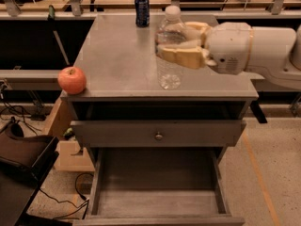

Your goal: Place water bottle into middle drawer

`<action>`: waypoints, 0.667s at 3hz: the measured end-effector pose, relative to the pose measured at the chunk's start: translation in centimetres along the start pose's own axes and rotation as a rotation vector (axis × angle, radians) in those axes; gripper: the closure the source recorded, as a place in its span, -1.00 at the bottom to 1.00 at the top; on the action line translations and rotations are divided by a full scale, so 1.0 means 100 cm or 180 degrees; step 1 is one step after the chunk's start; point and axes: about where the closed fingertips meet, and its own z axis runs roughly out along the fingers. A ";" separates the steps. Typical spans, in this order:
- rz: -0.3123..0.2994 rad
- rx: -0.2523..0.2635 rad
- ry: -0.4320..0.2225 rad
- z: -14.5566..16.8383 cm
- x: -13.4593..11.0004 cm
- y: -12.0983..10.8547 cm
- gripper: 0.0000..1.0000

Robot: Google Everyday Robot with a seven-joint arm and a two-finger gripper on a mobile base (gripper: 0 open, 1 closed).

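Observation:
The water bottle (169, 74), clear and ribbed with a white cap, is upright over the front right part of the grey cabinet top (117, 55). My gripper (171, 41) reaches in from the right and is shut on the bottle's upper body, with a tan finger on each side. The bottle's base looks well clear of the top. The middle drawer (157, 192) is pulled wide open below, showing a bare plank floor with nothing in it. It lies in front of and below the bottle.
A dark blue soda can (142, 11) stands at the back edge of the top. A red apple (72, 80) sits on the front left corner. The drawer with a round knob (159, 136) is slightly out above the open drawer. Cables and a dark bag lie on the floor at left.

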 end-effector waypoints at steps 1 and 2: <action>0.0154 -0.0167 -0.0051 -0.041 0.045 0.020 1.00; 0.0304 -0.0256 -0.0045 -0.065 0.082 0.030 1.00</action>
